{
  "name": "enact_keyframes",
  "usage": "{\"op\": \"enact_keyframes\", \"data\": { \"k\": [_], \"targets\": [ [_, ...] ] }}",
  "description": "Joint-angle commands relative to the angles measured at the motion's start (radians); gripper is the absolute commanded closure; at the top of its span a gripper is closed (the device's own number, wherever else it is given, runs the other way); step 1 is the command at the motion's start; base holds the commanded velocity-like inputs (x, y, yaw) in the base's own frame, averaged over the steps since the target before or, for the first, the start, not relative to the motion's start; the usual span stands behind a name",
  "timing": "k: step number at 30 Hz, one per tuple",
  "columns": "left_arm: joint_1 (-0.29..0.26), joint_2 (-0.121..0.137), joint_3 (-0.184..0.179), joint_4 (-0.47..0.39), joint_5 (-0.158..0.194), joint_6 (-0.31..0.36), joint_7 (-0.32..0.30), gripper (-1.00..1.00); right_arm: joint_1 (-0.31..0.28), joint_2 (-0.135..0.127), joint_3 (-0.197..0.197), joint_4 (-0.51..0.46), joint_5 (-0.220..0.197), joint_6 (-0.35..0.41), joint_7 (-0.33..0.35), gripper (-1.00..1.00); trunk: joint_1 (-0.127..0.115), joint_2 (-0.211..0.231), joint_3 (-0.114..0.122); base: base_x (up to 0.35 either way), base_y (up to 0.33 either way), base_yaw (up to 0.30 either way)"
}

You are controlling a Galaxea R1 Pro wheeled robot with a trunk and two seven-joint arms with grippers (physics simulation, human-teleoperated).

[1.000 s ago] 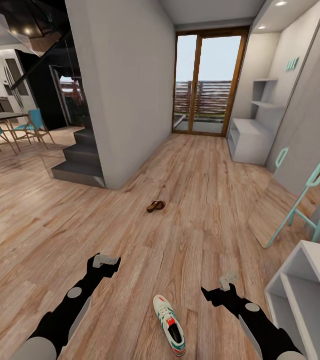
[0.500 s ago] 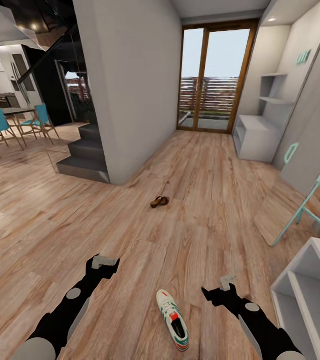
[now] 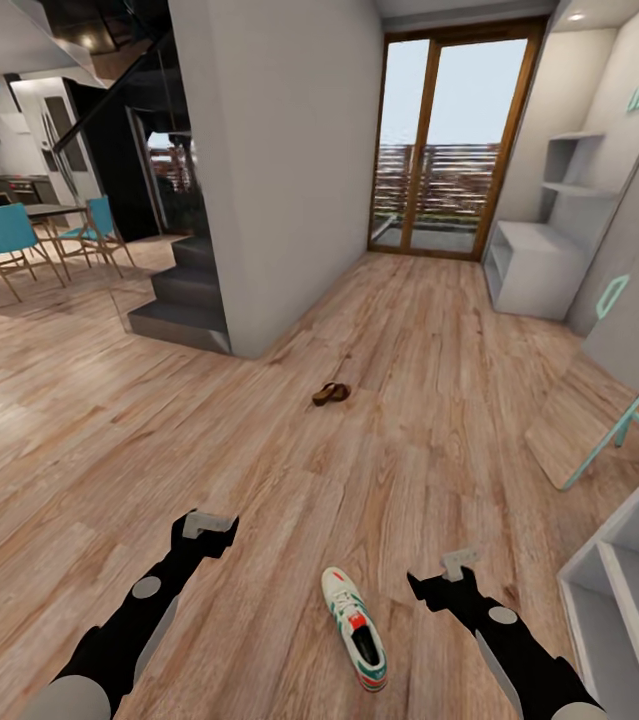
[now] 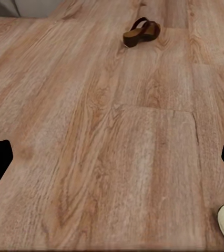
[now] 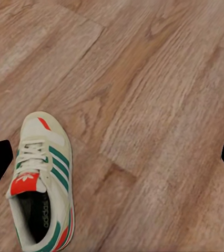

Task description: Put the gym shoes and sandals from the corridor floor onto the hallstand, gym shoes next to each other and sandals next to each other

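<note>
Gym shoe (image 3: 354,628) on floor (image 3: 159,430) betw. arms, sandal ahead, hallstand (image 3: 539,265) far right

Grey staircase (image 3: 184,295), teal chairs (image 3: 7,232) and a glass door (image 3: 452,135).

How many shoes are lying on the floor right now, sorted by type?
Gym shoes: 1, a white sneaker with green stripes, on the floor between the two arms.
Sandals: 1 brown shape farther down the corridor; it is a single sandal.
Total: 2 footwear items counted.
</note>
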Motion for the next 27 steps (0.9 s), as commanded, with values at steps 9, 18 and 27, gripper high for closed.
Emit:
{"op": "enact_keyframes", "data": {
  "k": [9, 18, 27],
  "targets": [
    [-0.001, 0.001, -0.002, 0.001, -0.002, -0.004, 0.0, -1.0, 0.0, -0.001, 0.002, -0.003, 0.005, 0.0, 0.0, -1.0, 0.034, -0.064, -0.031, 0.0, 0.0, 0.014],
    [-0.001, 0.001, -0.004, 0.001, -0.002, -0.004, 0.0, -1.0, 0.0, -0.001, 0.002, -0.005, 0.005, 0.0, 0.0, -1.0, 0.069, -0.127, -0.059, 0.0, 0.0, 0.0],
    [-0.001, 0.001, -0.004, 0.001, -0.001, -0.004, 0.0, -1.0, 0.0, -0.001, 0.002, -0.005, 0.005, 0.0, 0.0, -1.0, 0.103, -0.19, -0.087, 0.0, 0.0, 0.0]
  ]
}}
